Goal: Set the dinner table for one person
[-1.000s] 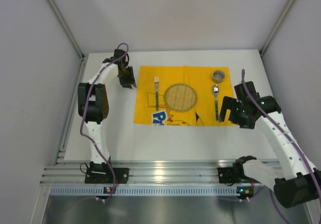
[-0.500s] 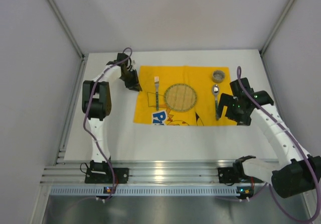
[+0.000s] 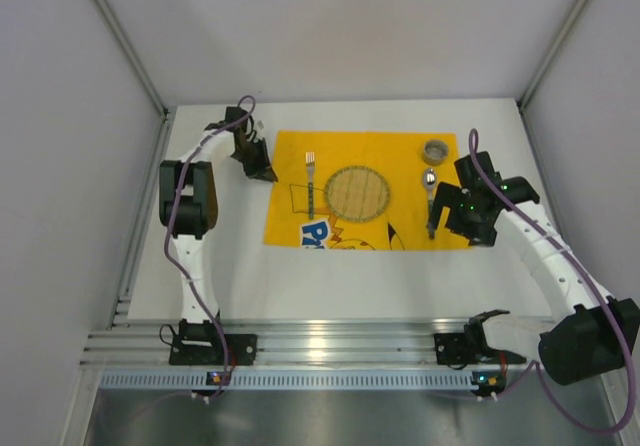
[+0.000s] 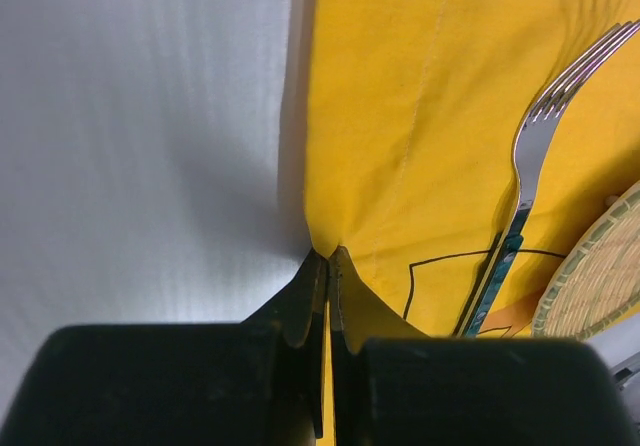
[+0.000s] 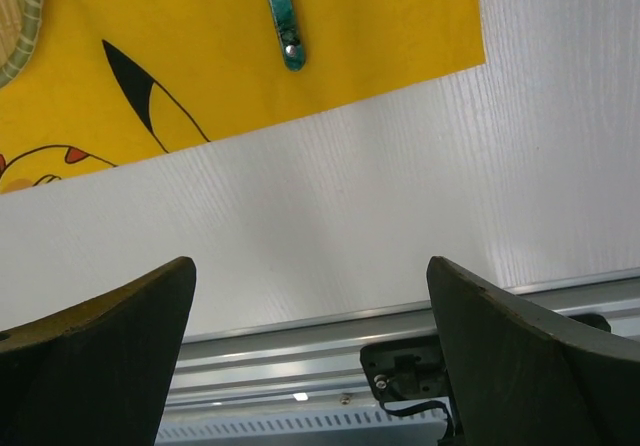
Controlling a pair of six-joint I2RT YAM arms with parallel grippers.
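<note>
While clamped on the edge of the yellow placemat (image 4: pixel 400 116) — left gripper (image 4: pixel 328 258); right gripper (image 5: pixel 310 266) — agape.

Left arm (image 3: pixel 190 261): white tube links, black joint housings, big black elbow block. Thin purple cable (image 3: pixel 247 106) along its length. Right arm (image 3: pixel 545 261): same white-and-black build, own purple cable too. Black wrist block (image 3: pixel 480 206) carries small green lights. Bases (image 3: pixel 205 344): black brackets, low and flat. Left gripper (image 4: pixel 327 258): matte black fingers (image 4: pixel 300 311), thin wedge tips, blocky black body behind them. Right gripper (image 5: pixel 310 264): broad dark fingers (image 5: pixel 100 351), faint brownish tone, smooth curved edges.
</note>
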